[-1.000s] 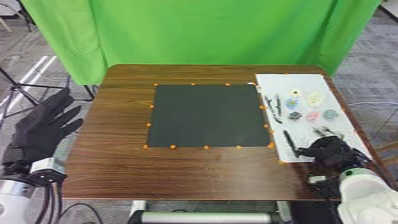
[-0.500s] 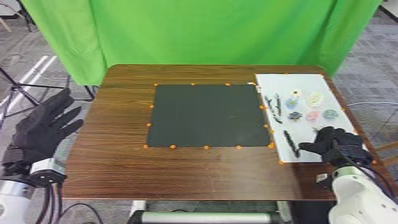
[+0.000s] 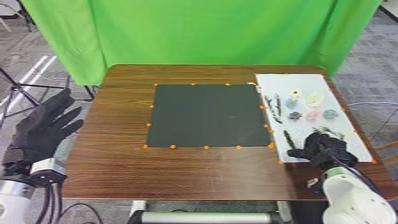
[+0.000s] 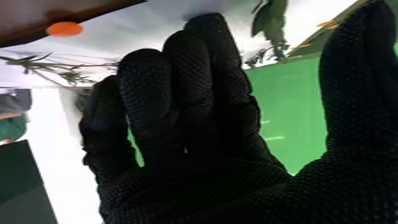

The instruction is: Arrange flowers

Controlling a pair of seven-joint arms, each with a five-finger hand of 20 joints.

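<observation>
R hand [image 3: 330, 150] was over white sheet [image 3: 291, 83], approx 4 o'clock of dark mat [image 3: 209, 115]; fingers straight, thumb wide, nothing gripped. L hand [image 3: 37, 131] lay open at 9. Flowers [image 3: 312, 115] sat on sheet, mat's 3 o'clock. Arranging prob. unstarted; all pcs seemed left to place.

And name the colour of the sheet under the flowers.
The sheet is white, clearest in the head view.

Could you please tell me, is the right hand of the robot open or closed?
Open. The right hand has its fingers nearly straight, and its thumb stands apart from them, with the green curtain visible in between.
</observation>
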